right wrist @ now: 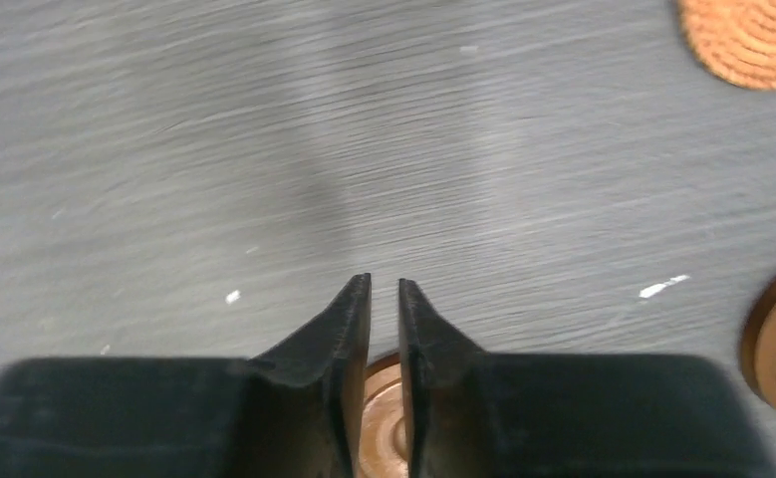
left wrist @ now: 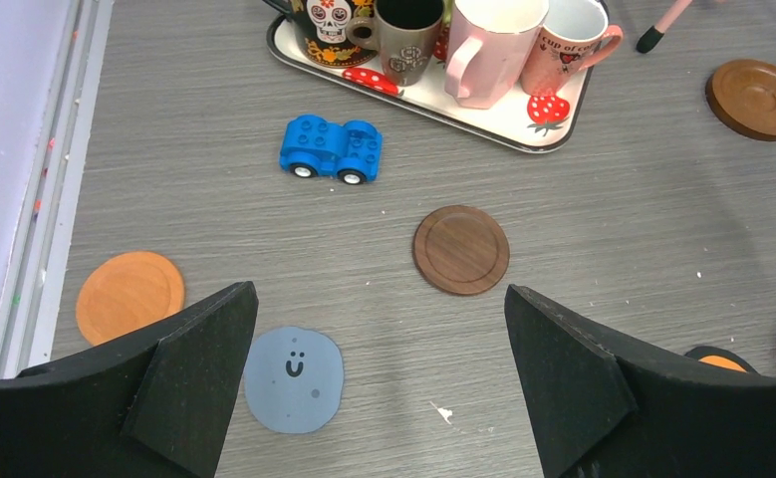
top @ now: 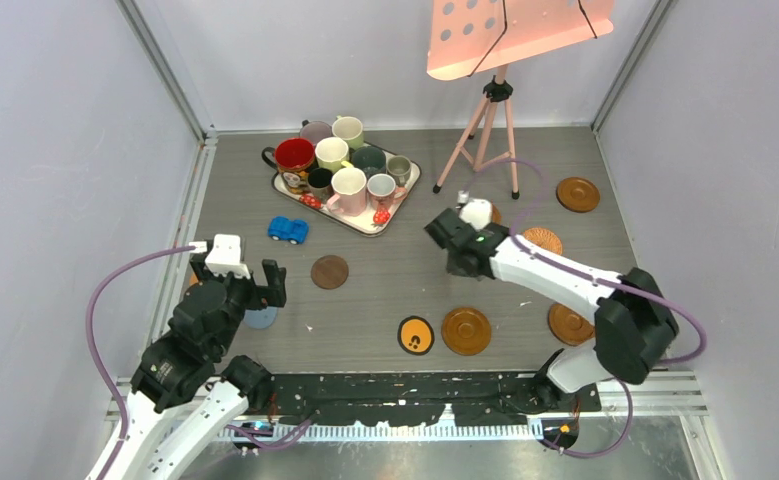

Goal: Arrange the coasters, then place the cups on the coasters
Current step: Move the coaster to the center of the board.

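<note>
Brown coaster [right wrist: 382, 438] below empty right gripper [right wrist: 385, 289] jaws; open tabletop [right wrist: 264, 149] ahead.

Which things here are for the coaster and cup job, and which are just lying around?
For the job: dark wood coaster, blue coaster, orange coaster, glossy brown coaster, black-and-orange coaster, cups.

Just lying about: blue toy car, strawberry tray under the cups, pink music stand.

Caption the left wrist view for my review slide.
Open left gripper hovering near the blue coaster; orange coaster, dark wood coaster, toy car and tray beyond.
</note>
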